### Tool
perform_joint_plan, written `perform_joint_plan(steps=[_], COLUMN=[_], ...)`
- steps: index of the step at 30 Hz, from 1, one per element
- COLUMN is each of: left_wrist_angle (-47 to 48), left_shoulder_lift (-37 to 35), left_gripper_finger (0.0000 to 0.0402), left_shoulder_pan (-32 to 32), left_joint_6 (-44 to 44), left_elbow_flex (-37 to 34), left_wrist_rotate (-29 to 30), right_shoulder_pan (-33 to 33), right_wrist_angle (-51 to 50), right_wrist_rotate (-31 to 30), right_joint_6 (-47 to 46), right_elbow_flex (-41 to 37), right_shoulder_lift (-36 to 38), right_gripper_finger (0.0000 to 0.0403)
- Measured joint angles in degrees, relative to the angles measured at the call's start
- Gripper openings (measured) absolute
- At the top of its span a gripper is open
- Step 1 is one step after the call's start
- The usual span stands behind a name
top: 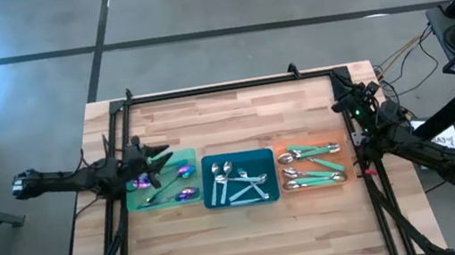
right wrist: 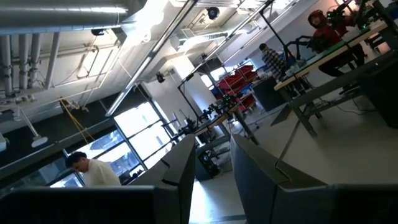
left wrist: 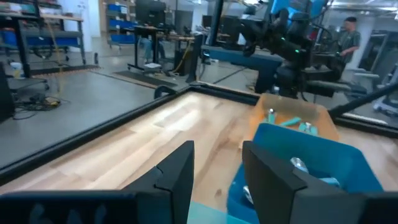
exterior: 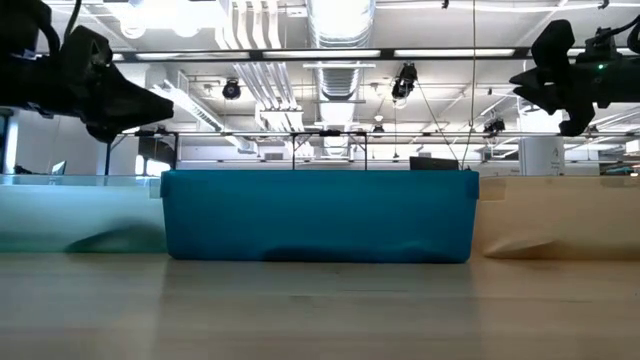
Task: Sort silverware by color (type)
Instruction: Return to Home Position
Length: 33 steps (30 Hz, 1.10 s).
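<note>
- The left pincer (top: 158, 159) hovers released, its fingers apart with nothing between them, over the edge of the green tray (top: 136, 202) on its own arm's side.
- Just ahead of and below it, the iridescent purple spoons (top: 182, 171) lie in that tray.
- Farther out, the plain silver spoons (top: 233, 179) sit in the teal tray (top: 236, 155). Farthest out, the teal-handled spoons (top: 310, 162) sit in the orange tray (top: 287, 188).
- The right pincer (top: 343, 103) waits released and empty above a worktop (top: 234, 113) corner, apart from the orange tray.
- Each spoon in view lies with its own kind, so the sorting looks done.
- The spoons should handle as light, stiff, slick metal lying flat. The narrow handle, pinched across its width, seems the surest hold; the rounded bowl would likely slip.
</note>
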State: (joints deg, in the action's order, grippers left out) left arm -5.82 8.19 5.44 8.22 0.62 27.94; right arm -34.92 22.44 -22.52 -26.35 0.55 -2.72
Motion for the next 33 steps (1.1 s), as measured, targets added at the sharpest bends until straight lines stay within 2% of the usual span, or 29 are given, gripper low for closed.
perform_joint_plan(steps=[12,21,33], left_wrist_angle=[1.4,1.4,1.5], left_shoulder_lift=[-7.9,-8.2,-8.2], left_gripper_finger=[0.012,0.012,0.012], left_shoulder_pan=[-5.2,-6.1,-18.5], left_joint_6=[2.2,2.8,5.7], left_elbow_flex=[0.0,0.0,-0.1], left_wrist_rotate=[0.0,-0.5,-0.5], right_shoulder_pan=[0.0,0.0,0.0], right_wrist_angle=[0.0,0.0,0.0], right_wrist_rotate=[0.0,0.0,0.0], right_joint_6=[0.0,0.0,0.0], right_elbow_flex=[0.0,0.0,0.0], right_shoulder_lift=[0.0,0.0,0.0], right_gripper_finger=[0.0093,0.0093,0.0093])
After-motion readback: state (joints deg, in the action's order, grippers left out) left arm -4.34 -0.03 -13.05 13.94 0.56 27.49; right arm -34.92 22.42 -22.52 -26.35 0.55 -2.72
